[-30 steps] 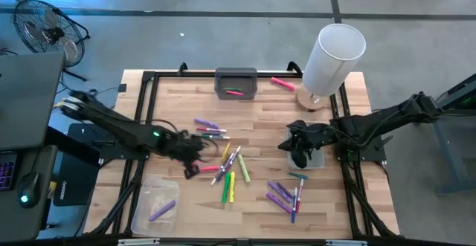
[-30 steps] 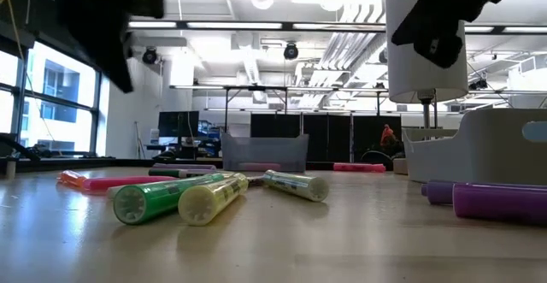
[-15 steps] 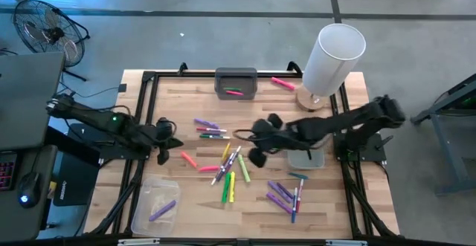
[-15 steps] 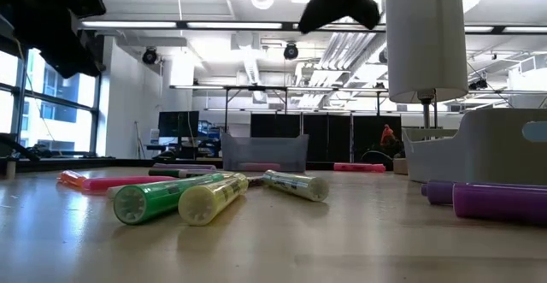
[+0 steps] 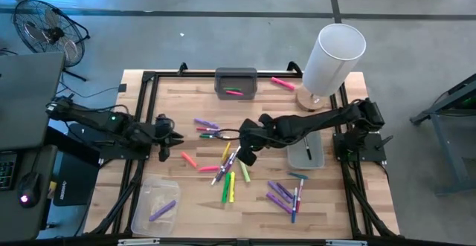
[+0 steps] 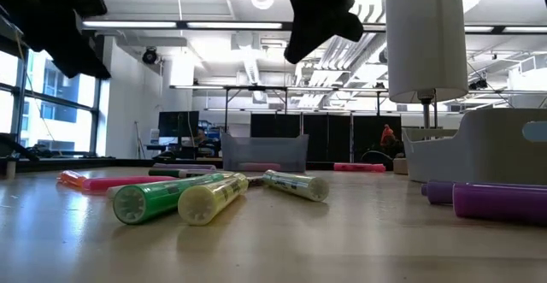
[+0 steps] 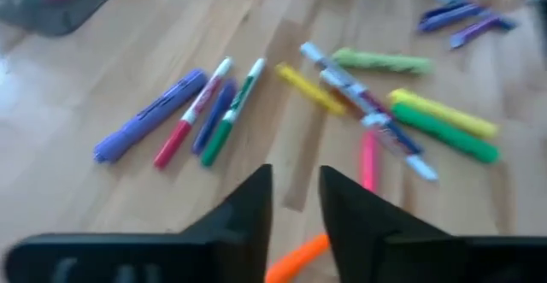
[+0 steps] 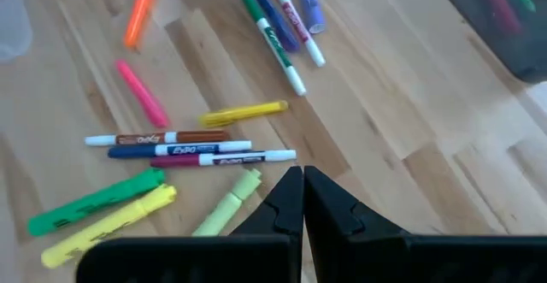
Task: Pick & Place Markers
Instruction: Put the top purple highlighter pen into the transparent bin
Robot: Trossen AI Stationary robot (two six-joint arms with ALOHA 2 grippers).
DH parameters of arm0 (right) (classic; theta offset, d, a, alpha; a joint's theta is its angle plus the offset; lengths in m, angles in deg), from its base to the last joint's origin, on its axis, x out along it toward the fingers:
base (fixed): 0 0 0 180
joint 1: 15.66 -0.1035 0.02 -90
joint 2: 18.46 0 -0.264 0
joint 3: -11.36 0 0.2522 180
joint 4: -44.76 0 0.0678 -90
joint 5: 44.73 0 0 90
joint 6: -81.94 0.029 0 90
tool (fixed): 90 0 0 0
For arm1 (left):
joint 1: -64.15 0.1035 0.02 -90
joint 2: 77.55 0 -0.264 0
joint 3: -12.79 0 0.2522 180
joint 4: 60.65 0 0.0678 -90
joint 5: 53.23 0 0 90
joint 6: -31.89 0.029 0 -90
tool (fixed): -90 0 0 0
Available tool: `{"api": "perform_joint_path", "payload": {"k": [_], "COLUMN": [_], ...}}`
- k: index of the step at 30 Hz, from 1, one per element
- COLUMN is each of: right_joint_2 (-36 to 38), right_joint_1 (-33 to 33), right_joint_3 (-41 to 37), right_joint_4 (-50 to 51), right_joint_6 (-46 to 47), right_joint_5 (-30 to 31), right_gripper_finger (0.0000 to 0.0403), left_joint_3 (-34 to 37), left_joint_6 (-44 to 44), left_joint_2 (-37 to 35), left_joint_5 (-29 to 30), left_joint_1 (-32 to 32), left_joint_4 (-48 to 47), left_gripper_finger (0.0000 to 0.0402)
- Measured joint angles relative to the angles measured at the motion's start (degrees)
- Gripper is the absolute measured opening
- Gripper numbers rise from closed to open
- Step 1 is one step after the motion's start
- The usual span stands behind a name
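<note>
Many markers lie flat on the wooden table: a middle pile (image 5: 229, 166), a purple and mixed group (image 5: 209, 128), a near-right group (image 5: 286, 194), and an orange one (image 5: 187, 158) beside a pink one (image 5: 208, 169). My right gripper (image 5: 243, 157) hangs shut above the middle pile (image 8: 201, 156), with nothing in it (image 8: 301, 193). My left gripper (image 5: 175, 138) hovers near the table's left side. Its fingers stand apart (image 7: 296, 197) with nothing between them, and the orange marker (image 7: 295, 259) lies on the table below. In the low view a green (image 6: 162, 199) and a yellow marker (image 6: 214, 199) lie nearest.
A dark tray (image 5: 236, 73) at the far edge holds a pink and a green marker. A grey tray (image 5: 316, 157) at the right holds one marker (image 5: 308, 151). A clear tray (image 5: 149, 201) at the near left holds a purple marker (image 5: 162, 209). A tall white cylinder (image 5: 332, 56) stands far right.
My right gripper has swung from over the grey tray toward the table's left to above the middle pile, staying shut. My left gripper has drawn back from the pink and orange markers toward the table's left edge.
</note>
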Motion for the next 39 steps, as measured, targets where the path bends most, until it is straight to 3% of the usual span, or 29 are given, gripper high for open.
{"api": "perform_joint_path", "payload": {"k": [7,12,16,22,27,39], "right_joint_2": [0.0,0.0,0.0,0.0,0.0,0.0], "right_joint_1": [3.25,6.78,9.37,11.9,12.66,12.92], "right_joint_3": [0.0,0.0,0.0,0.0,0.0,0.0], "right_joint_4": [0.54,0.36,-0.07,-0.18,-0.15,-0.09], "right_joint_6": [-4.98,-10.39,-14.97,-19.37,-22.69,-26.08], "right_joint_5": [-0.34,-2.97,-5.17,-7.7,-9.0,-12.22], "right_gripper_finger": [0.0,0.0,0.0,0.0,0.0,0.0], "left_joint_3": [-1.92,-8.72,-15.78,-25.58,-30.71,-33.29], "left_joint_6": [6.57,14.74,24.7,37.45,41.85,43.52], "left_joint_2": [13.03,27.26,39.53,55.21,63.87,72.88], "left_joint_5": [-9.15,-14.15,-18.38,-18.65,-16.1,-14.01], "left_joint_1": [16.1,27.6,32.82,34.49,34.42,34.44], "left_joint_4": [3.84,4.35,2.58,-1.62,-2.18,-2.67], "left_gripper_finger": [0.02,0.0211,0.0211,0.0211,0.021,0.0157]}}
